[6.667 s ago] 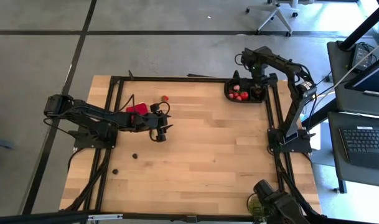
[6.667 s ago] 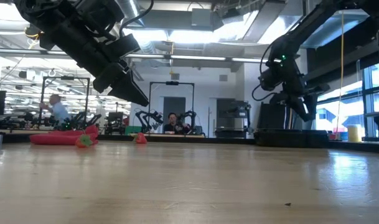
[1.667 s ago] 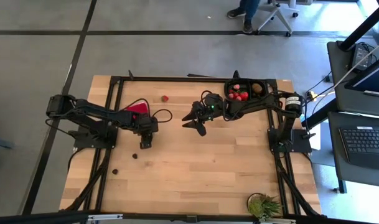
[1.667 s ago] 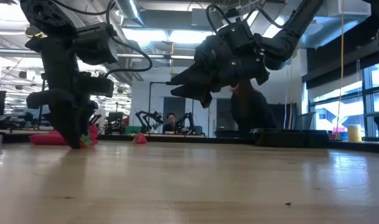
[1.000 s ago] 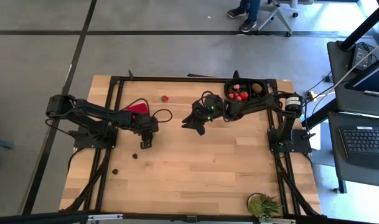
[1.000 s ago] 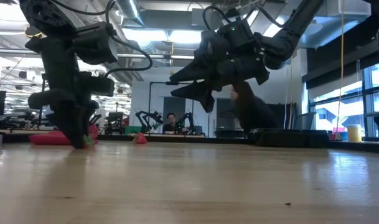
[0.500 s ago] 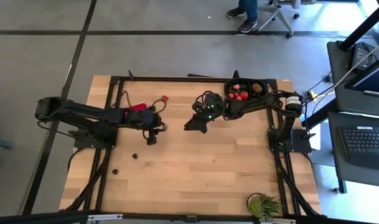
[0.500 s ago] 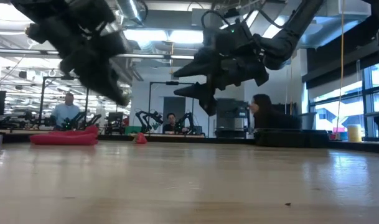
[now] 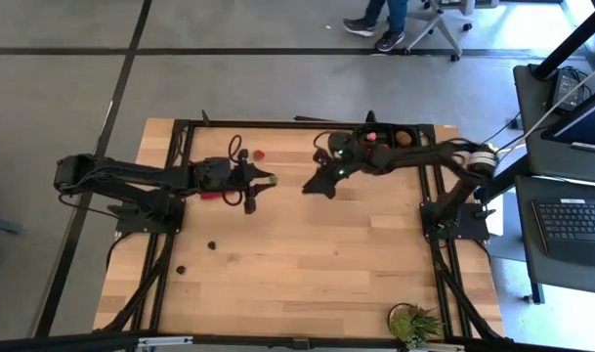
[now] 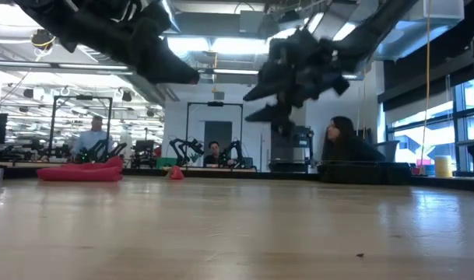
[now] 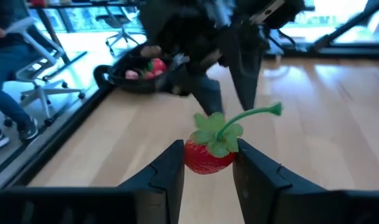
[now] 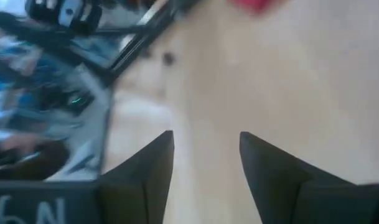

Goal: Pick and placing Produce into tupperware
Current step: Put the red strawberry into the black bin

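A: A strawberry (image 11: 209, 151) is pinched between the left gripper (image 11: 208, 163) fingers in the left wrist view; overhead only a speck is seen at the left gripper (image 9: 263, 182).

B: The right gripper (image 12: 205, 146) is seen spread and empty. The black tray (image 9: 400, 138) is at the far right table edge, partly hidden by that arm; berries in it are shown by the left wrist view.

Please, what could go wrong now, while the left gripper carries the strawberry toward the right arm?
1. The left gripper pinches the strawberry only at its sides, so it might slip out onto the table.
2. The right gripper, open and empty, is close ahead; the two could collide.
3. The tupperware sits behind the right arm, which may block the way.
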